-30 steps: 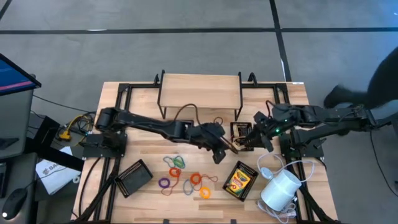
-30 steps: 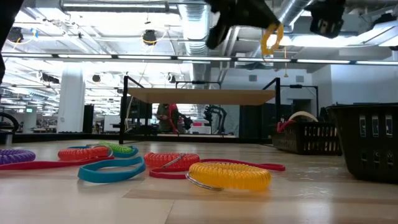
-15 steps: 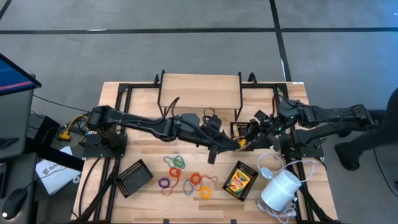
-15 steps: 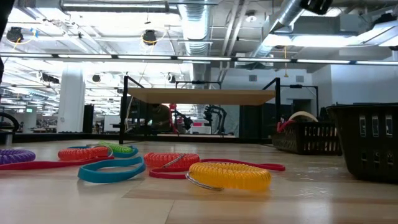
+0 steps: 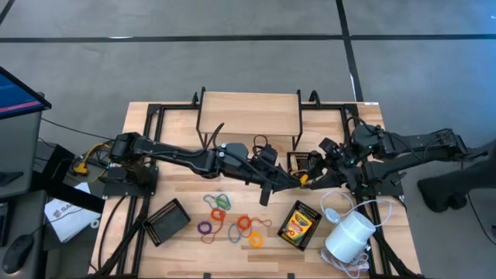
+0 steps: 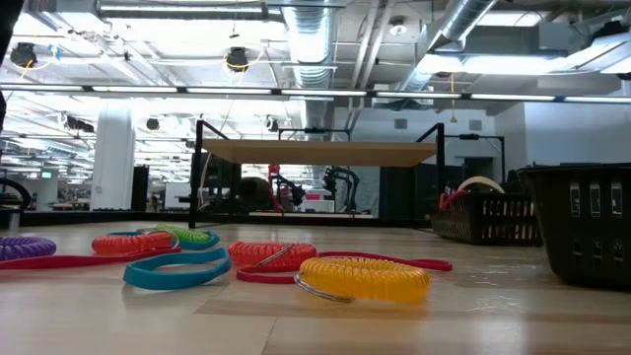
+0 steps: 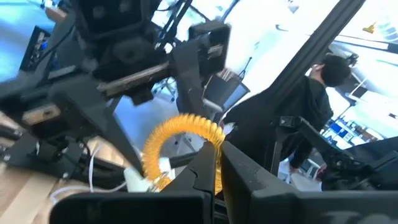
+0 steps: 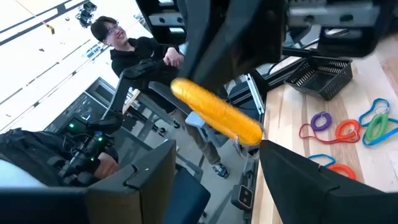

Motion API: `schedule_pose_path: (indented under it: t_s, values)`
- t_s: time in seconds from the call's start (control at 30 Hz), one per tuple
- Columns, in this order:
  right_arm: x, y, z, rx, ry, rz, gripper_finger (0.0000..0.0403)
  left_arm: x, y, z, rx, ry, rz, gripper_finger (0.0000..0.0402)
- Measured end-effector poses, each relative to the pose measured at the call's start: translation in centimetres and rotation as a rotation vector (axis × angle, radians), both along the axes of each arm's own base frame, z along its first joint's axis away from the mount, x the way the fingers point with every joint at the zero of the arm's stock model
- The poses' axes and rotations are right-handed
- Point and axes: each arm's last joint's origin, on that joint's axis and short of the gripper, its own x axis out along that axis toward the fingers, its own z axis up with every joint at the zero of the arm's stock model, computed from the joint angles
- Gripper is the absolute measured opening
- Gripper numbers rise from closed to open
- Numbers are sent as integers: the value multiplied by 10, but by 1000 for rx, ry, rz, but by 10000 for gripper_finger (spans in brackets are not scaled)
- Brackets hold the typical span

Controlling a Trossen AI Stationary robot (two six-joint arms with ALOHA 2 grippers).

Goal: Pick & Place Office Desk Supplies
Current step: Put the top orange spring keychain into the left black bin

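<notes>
— Where is the yellow coil loop [image 7: 180,140]?

— Raised over the middle of the table, pinched between the fingers of my left gripper [image 5: 297,180], which are clamped on one side of it. My right gripper [image 5: 320,172] faces it from the right, fingers [image 8: 311,180] spread apart, the loop in front of the gap and not touching them.

— And the others?

— The coloured loops [image 5: 225,218] lie on the near side of the wooden table [image 5: 364,116], with the crayon box [image 5: 297,225] to their right.
</notes>
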Motion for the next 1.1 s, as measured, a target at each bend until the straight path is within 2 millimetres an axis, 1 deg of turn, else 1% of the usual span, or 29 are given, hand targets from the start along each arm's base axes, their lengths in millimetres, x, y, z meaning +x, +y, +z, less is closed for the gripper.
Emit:
schedule_pose_path:
  t_s: [0.23,0.5,0.67,0.87,0.97,1.1]
  values:
    - [0,0,0,0,-5,-2,228,0,-1,0,-20,9,-2,4]
    - [1,0,0,-2,-4,-3,228,0,-1,-2,-46,25,36,3]
    - [4,0,-2,-4,8,-3,228,0,-1,-2,-68,33,35,4]
    - [11,1,-5,-3,21,-5,227,8,-8,-15,-79,57,23,4]
    - [15,1,-7,-3,31,1,218,11,-11,-20,-88,64,18,4]
    - [19,2,-10,-5,45,6,185,12,-12,-25,-85,79,26,5]
